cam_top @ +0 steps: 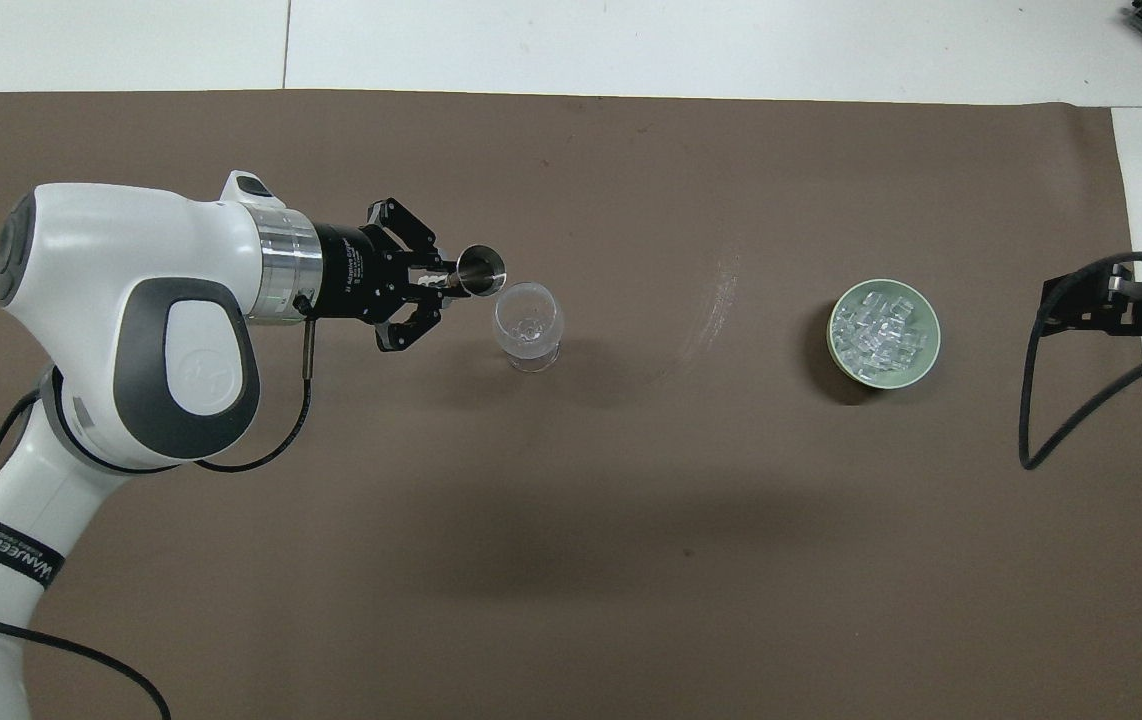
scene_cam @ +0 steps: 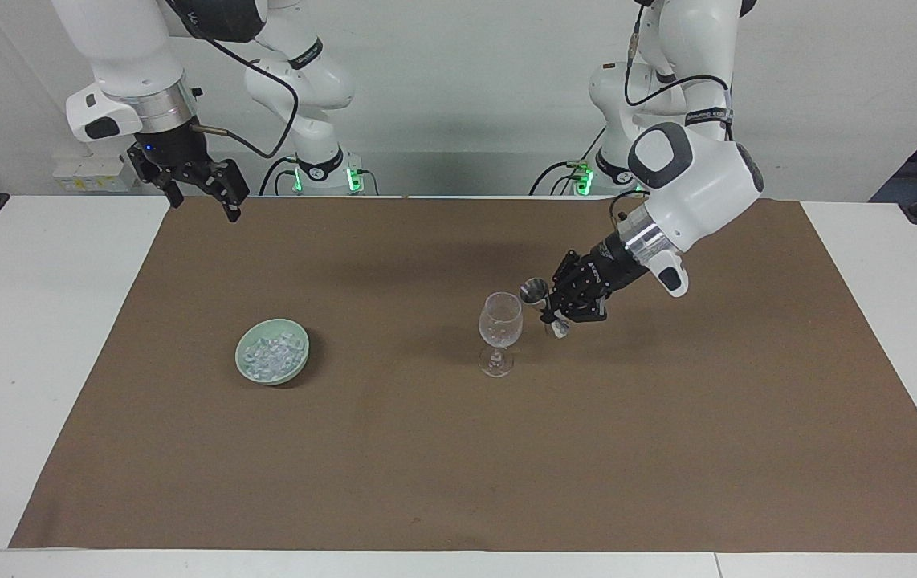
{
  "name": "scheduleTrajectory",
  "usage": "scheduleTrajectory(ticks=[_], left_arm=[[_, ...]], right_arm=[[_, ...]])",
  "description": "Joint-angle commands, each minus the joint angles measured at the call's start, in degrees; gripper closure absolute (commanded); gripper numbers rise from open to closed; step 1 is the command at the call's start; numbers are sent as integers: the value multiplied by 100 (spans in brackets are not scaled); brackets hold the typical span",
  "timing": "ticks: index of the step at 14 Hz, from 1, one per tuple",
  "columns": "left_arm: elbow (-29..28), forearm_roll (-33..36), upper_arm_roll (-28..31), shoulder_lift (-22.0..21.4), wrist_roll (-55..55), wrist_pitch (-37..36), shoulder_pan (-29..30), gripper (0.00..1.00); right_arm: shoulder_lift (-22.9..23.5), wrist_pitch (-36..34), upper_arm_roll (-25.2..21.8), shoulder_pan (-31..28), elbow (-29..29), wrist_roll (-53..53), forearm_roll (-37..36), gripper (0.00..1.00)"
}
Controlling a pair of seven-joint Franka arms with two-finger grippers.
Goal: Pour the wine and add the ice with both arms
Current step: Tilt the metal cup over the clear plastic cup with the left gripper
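Here the brown mat lies bare along its far edge. A stemmed glass stands upright mid-mat; the left gripper clenches a tilted metal jigger just beside its rim. Ice fills a green bowl toward the right arm's end. The right gripper waits released over the mat's side edge.

A shiny metal jigger sits in the left gripper, just beside a clear glossy glass, over matt brown paper-like sheet.
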Motion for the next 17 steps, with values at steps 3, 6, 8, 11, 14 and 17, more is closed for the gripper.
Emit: scheduleTrajectory(ticks=[3,6,8,11,14,17], left_arm=[[71,426,78,47,-7,211,-248,100],[71,751,70,47,2,246,-309,100],[54,901,70,47,37,395,-389,100],[36,919,70,39,176,404,-468,100],[27,945,70,39,545,395,-468,100],[18,1253,70,30,582,395,-503,100]], right_arm=[[-94,108,35,-79,-120,-193,80,0],[-94,108,35,-79,-120,-193,80,0],[-94,108,35,-79,-120,-193,80,0],[-94,108,35,-79,-120,-193,80,0],[-94,108,35,-79,-120,-193,80,0],[-94,108,35,-79,-120,-193,80,0]])
